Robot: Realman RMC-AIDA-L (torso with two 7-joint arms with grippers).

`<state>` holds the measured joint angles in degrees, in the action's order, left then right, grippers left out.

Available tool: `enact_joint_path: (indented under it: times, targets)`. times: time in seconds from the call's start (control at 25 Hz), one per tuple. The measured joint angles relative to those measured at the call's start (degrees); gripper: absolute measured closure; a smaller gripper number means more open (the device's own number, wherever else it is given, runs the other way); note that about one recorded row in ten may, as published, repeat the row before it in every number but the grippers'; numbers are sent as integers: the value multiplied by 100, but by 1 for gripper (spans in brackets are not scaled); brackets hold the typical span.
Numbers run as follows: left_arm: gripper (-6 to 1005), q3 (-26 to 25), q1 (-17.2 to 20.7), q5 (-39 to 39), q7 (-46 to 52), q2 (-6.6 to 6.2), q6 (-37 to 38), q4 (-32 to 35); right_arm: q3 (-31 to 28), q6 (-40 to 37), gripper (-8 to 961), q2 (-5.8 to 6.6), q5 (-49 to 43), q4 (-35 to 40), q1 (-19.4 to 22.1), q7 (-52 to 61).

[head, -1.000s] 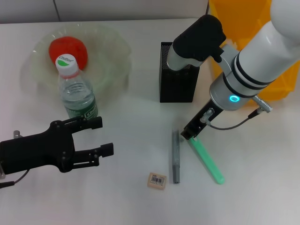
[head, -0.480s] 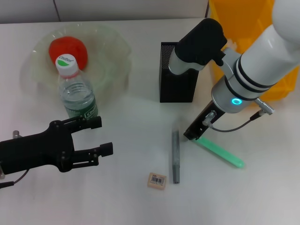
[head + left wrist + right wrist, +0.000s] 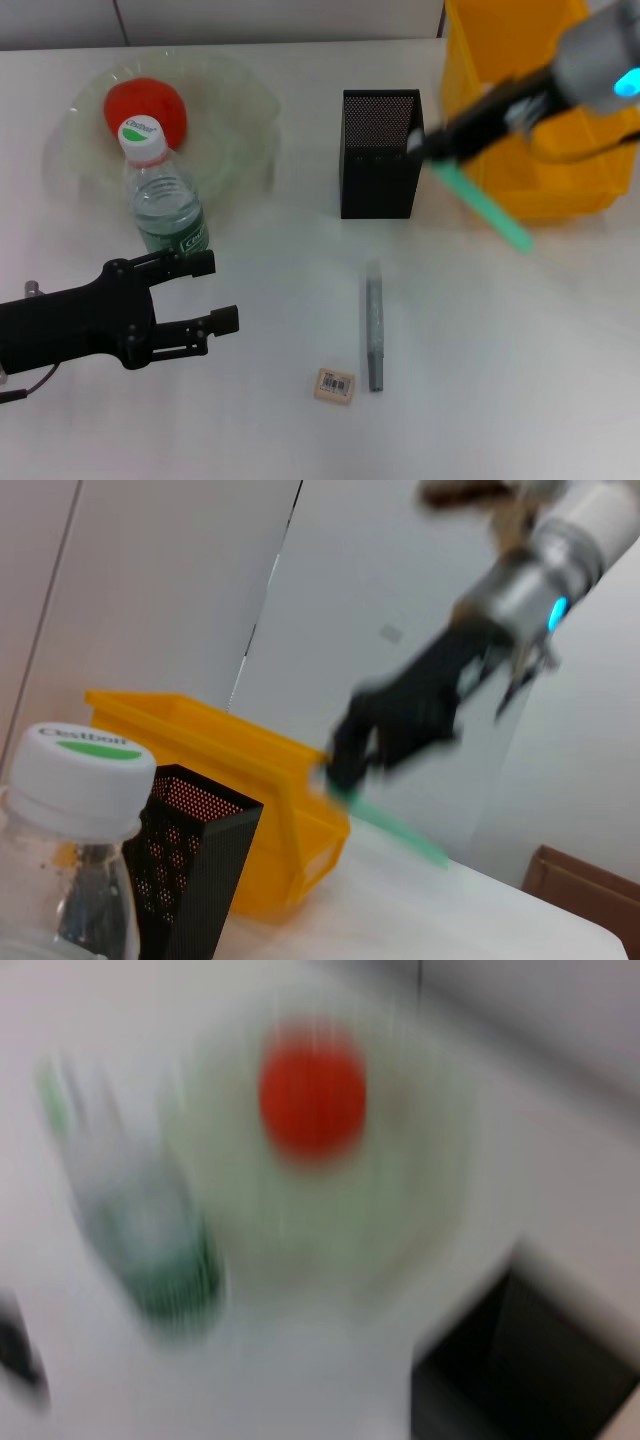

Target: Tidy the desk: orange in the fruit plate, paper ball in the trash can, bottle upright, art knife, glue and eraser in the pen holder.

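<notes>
The orange [image 3: 145, 108] lay in the fruit plate [image 3: 240, 150] and the bottle [image 3: 165, 205] stood upright beside it. The right gripper [image 3: 432, 148], jaws pinching the green art knife [image 3: 485, 208], held it tilted in the air beside the pen holder [image 3: 380, 168]. The glue [image 3: 374, 325] and eraser [image 3: 335, 385] lay on the table [image 3: 520, 380]. The left gripper [image 3: 215, 290] hovered near the bottle, jaws spread. No paper ball showed.

Wide white table [image 3: 250, 420]. Behind it, a pale wall [image 3: 150, 580] with thin dark lines. Far off, past the table edge, a brown box corner [image 3: 585, 885].
</notes>
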<state>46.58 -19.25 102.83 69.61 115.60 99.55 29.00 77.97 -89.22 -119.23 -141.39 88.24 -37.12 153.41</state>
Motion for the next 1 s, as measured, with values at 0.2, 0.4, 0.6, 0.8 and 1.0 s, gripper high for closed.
enact_joint_path:
  times: [0.2, 0.4, 0.6, 0.8, 1.0]
  targets:
    - [155, 0, -23, 0, 14, 5, 2, 0, -1748, 266, 765, 8, 1930, 575, 360, -967]
    - [155, 26, -61, 0, 25, 12, 11, 1, -2322, 1136, 763, 5, 3929, -1398, 455, -3495]
    - [155, 34, -85, 0, 73, 9, 62, 1, -2580, 1686, 761, 6, 5167, -3678, 252, -5422]
    - [155, 36, -76, 0, 90, -3, 75, 1, -2499, 2059, 759, 10, 5159, -4601, 37, -5965]
    - [155, 43, -68, 0, 88, -9, 82, 1, -2365, 2168, 756, 13, 4815, -4712, -16, -5823]
